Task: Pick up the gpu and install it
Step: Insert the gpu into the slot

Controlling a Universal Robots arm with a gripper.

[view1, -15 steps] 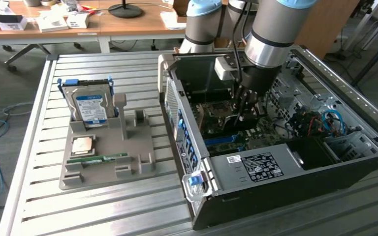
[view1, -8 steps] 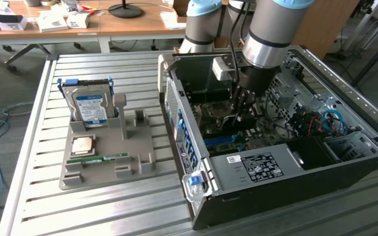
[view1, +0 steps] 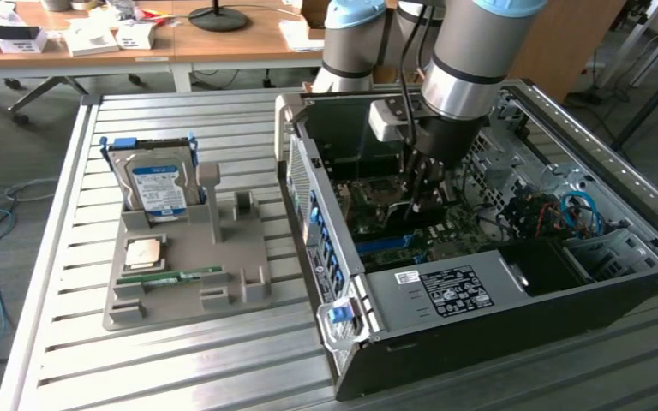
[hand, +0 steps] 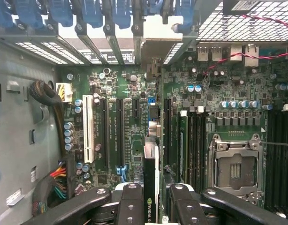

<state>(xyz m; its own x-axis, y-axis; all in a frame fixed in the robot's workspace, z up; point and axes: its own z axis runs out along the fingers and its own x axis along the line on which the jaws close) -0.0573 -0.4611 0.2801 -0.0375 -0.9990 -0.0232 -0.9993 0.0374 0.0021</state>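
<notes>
Wrist view: gripping the gpu (hand: 150, 168) edge-on between fingers (hand: 132, 201) of the half-closed end effector (hand: 153, 194), upright and jutting past them toward expansion slots (hand: 106, 126) of the motherboard (hand: 134, 84), presumably to line its connector edge up with one.

Bright, even light (deep shadow inside case (view1: 512, 342)).

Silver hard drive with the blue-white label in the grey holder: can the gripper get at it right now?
Probably not as things stand. The gripper is down inside the open black computer case, shut on the thin dark edge-on gpu card. The hard drive itself stands uncovered outside it.
</notes>
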